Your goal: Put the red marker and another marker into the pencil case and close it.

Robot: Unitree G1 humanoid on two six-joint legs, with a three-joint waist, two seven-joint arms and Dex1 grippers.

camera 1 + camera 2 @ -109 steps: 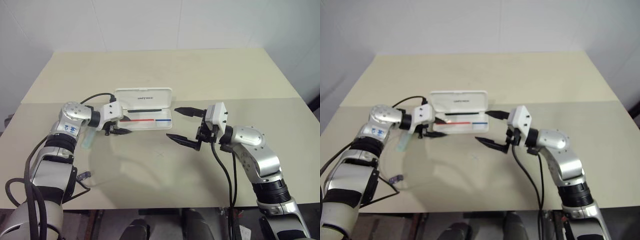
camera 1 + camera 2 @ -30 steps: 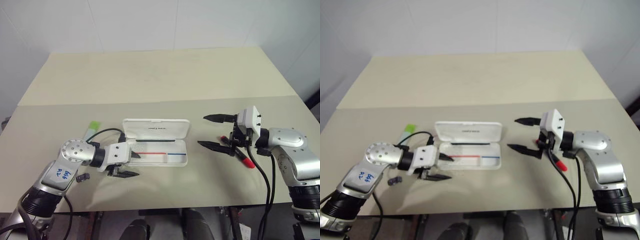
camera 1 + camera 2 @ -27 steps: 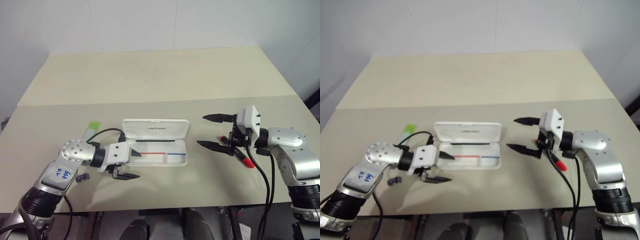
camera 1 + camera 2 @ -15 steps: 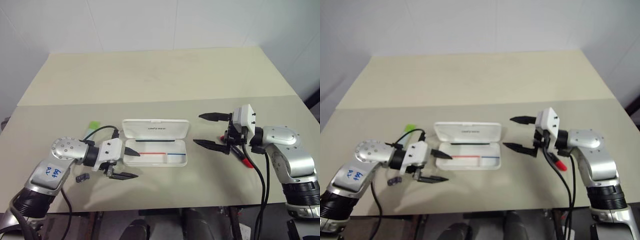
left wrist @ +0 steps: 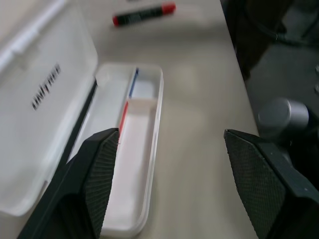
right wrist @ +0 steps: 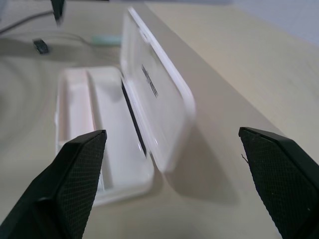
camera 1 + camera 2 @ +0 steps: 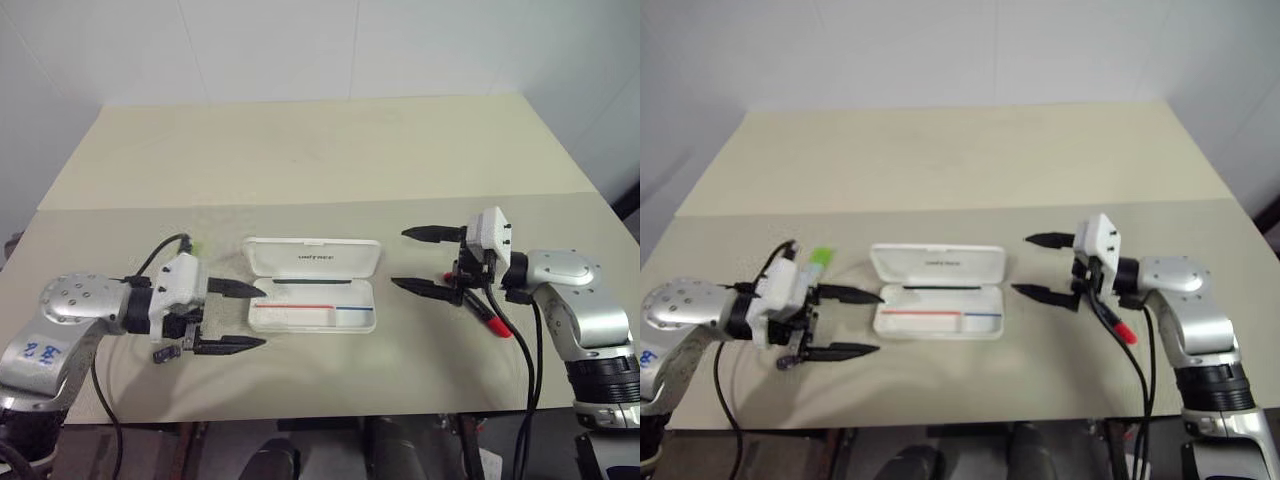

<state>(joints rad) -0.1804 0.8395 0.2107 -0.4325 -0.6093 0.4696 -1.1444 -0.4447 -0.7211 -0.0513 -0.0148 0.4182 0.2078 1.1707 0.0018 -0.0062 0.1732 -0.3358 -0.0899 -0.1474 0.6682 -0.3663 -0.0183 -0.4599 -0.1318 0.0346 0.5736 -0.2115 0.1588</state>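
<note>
The red marker (image 7: 487,312) lies on the table (image 7: 330,150) at the robot's right, close to the near edge, partly under the right claw (image 7: 420,260). Its long axis runs aslant, red cap toward the near right and black barrel reaching back toward the claw's wrist. That claw hangs above it with both black fingers spread wide and nothing between them, pointing left toward the pencil case (image 7: 312,298), so the marker sits beneath and slightly behind its fingertips rather than ahead of them. The right arm is plainly the nearer one; to my eye the next move calls for it to draw back and tip down over the barrel, crossing the marker's length.

On the robot's left, the left claw (image 7: 236,316) is also spread and empty, held just beside the case's left end and pointing at it. A tiny dark piece (image 7: 788,361) lies under it near the table's front. A little farther back, the green end of another marker (image 7: 819,257) peeps out behind the left wrist, well apart from the red one.

The pencil case stands open in the middle, lid up at the far side, its tray holding neither marker.
</note>
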